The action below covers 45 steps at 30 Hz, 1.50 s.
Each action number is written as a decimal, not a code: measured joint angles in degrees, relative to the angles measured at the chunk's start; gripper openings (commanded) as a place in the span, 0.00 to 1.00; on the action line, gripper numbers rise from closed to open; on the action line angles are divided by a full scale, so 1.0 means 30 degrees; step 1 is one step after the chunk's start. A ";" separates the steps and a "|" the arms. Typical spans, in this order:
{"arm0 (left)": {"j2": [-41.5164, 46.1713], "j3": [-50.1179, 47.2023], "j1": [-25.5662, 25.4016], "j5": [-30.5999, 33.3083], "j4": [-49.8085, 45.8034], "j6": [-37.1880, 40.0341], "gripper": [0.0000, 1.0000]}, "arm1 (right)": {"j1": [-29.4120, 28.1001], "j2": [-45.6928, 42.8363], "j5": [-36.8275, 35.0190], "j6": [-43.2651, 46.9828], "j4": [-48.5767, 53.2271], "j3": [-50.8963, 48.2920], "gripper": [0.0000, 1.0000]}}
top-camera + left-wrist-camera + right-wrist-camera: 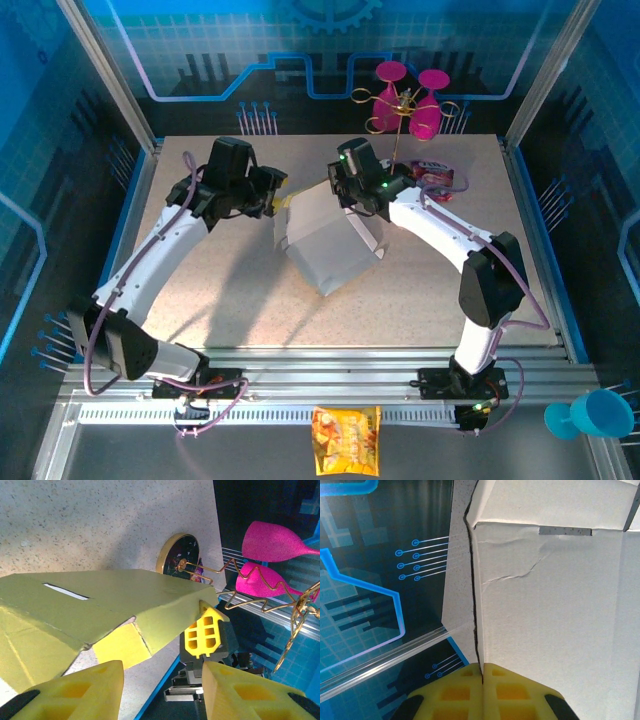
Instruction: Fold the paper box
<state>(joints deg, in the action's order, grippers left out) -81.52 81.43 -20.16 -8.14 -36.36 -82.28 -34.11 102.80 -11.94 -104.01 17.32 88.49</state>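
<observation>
paper box: tilted up at mid table | right tool: clamped on its wall edge | left tool: fingers apart, empty | handling: judged light, thin, easily creased; best gripped by flap edges

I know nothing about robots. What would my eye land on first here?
Probably the paper box in the middle, showing its white side, with the right hand pinching one wall and the left hand open beside its yellow side. Next, the bright pink glasses on a gold wire rack at the far edge.
</observation>
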 measured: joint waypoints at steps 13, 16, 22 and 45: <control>-0.0925 0.0058 -0.0233 -0.0022 0.0219 -0.0124 0.43 | -0.0007 0.0000 0.0051 -0.0058 -0.0532 0.0000 0.00; -0.0947 0.0058 -0.0277 -0.0015 0.0226 -0.0109 0.38 | -0.0007 0.0000 0.0051 -0.0058 -0.0627 -0.0015 0.00; -0.1268 0.0073 -0.0284 -0.0029 0.0437 -0.0095 0.31 | -0.0138 -0.0007 0.0051 -0.0066 -0.0801 -0.0160 0.00; -0.0947 0.0036 0.1413 0.0284 0.1712 0.2637 0.58 | -0.0138 -0.0852 -0.0219 -0.0430 -0.1166 -0.1559 0.00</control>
<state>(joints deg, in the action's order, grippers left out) -84.36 81.54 -15.92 -7.29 -31.22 -74.37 -34.52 100.25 -12.60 -105.30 13.82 83.81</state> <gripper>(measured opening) 0.592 0.055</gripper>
